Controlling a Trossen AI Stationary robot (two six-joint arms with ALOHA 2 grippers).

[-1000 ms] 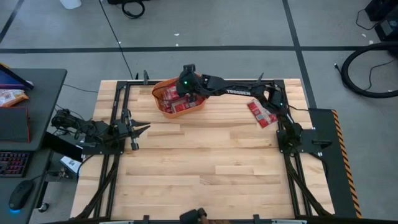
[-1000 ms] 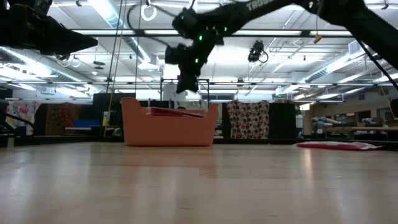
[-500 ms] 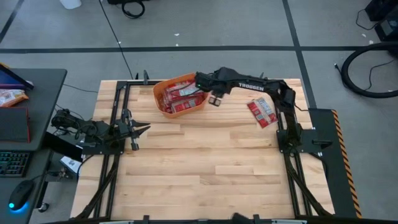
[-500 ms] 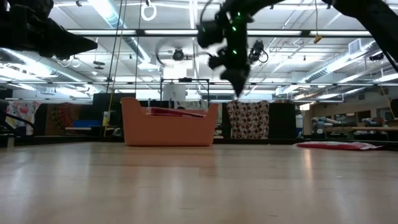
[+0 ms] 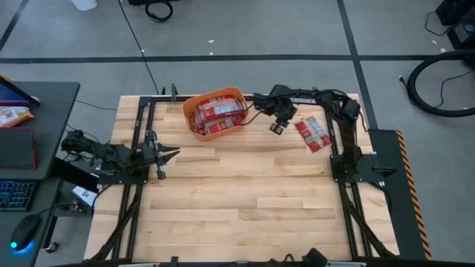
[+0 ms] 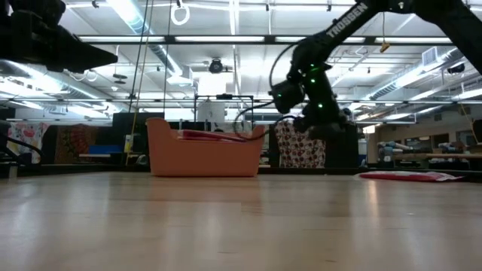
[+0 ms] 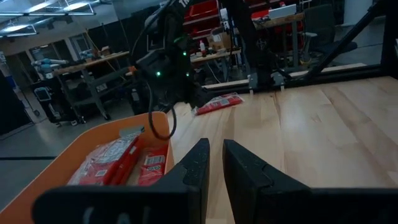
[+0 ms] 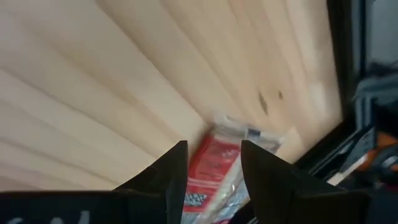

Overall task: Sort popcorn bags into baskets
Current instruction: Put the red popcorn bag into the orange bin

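The orange tub (image 5: 191, 119) stands near the table's far edge, left of the middle, with several red popcorn bags (image 5: 217, 113) lying in it. One more red-and-white bag lies flat on the wood near the far right corner, and it shows low and flat in the low view as a bag. My right gripper (image 5: 276, 127) hangs open in the air between the tub and that bag, holding nothing. Its wrist view looks down on one bag (image 8: 219, 171) between the fingers. My left gripper (image 5: 172, 153) waits at the table's left edge, fingers slightly apart.
Black frame rails run along the table's left, right and far edges. A side desk with a keyboard and a mouse stands left of the table. Bare wood (image 5: 245, 193) fills the middle and near half. The room beyond holds benches and equipment.
My right gripper has swung from above the orange tub toward the table's right, toward the bag lying near the far right corner, and has come a little lower. The bags in the tub, hidden under the arm before, now show. My left arm has kept still.
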